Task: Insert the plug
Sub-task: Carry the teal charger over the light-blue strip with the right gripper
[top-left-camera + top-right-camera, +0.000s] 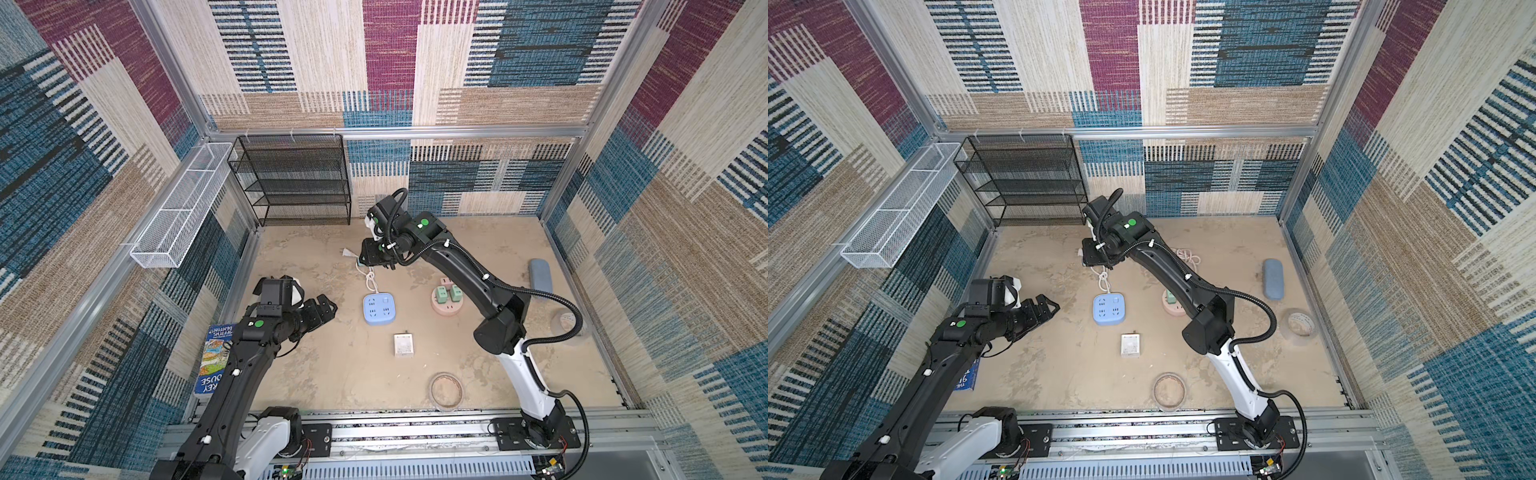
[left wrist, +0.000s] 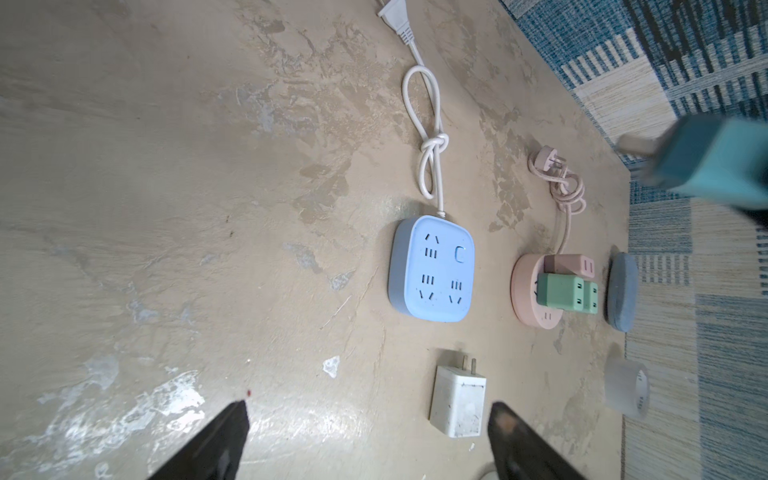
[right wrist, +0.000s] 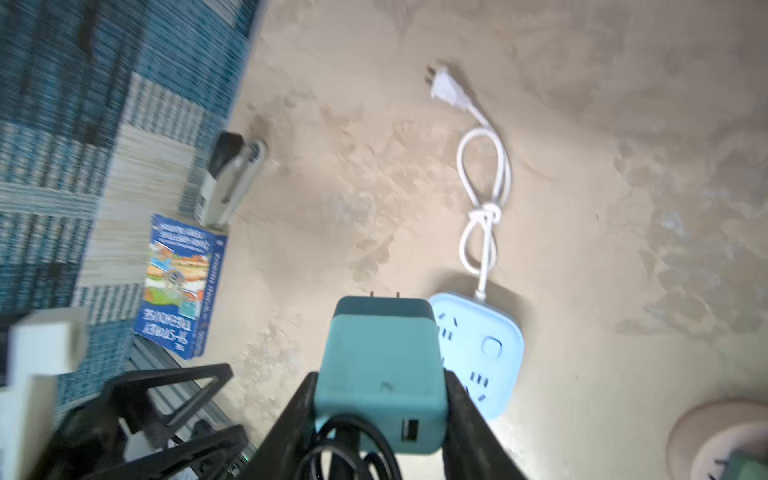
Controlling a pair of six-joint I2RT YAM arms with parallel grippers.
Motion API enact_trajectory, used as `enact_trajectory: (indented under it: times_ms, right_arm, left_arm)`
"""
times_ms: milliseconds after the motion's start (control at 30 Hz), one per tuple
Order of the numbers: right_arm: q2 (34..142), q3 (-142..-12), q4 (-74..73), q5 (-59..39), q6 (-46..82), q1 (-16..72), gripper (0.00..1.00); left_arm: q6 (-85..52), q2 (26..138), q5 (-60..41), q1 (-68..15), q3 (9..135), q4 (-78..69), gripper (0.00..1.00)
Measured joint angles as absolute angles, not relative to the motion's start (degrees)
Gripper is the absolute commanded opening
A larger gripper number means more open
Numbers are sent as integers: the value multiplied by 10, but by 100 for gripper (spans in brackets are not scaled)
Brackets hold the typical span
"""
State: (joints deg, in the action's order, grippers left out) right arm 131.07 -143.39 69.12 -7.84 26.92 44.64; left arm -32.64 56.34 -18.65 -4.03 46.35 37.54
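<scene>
Teal plug [image 3: 380, 365]: held off the table [image 1: 498, 249] in the right gripper; two prongs pointing away from the wrist; not in any socket.
Right gripper [image 3: 380, 388]: clenched on the teal plug's two sides; black cable looped just behind the plug's body.
Right arm: stretched from its base on the front rail, forward and across the middle; wrist bent downward; gripper hanging above the white cord [image 1: 368, 278], on the far side of the blue power strip.
Blue power strip [image 1: 379, 308]: flat on the table, sockets facing up; apart from the teal plug; knotted white cord trailing away from it toward the back wall.
Left gripper [image 2: 370, 419]: jaws spread wide, grasping nothing.
Left arm: risen from the front-left base, forearm sloping forward; gripper aimed at the blue power strip, hovering to its left, well apart.
Nearby: white charger [image 1: 403, 345] lying in front of the blue power strip; pink round strip [image 1: 446, 309] to its right, green adapters plugged into it.
</scene>
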Motion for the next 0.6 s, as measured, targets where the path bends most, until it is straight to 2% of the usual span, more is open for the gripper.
enact_trajectory:
  times_ms: [133,600]
  right_arm:
    - [1314,-1398,715,-74,269,446,0]
    - [1375,-1426,749,-69,269,451,0]
  left_arm:
    - [-324,563,-200,-40,463,368,94]
    - [-324,555,-211,-40,452,364,94]
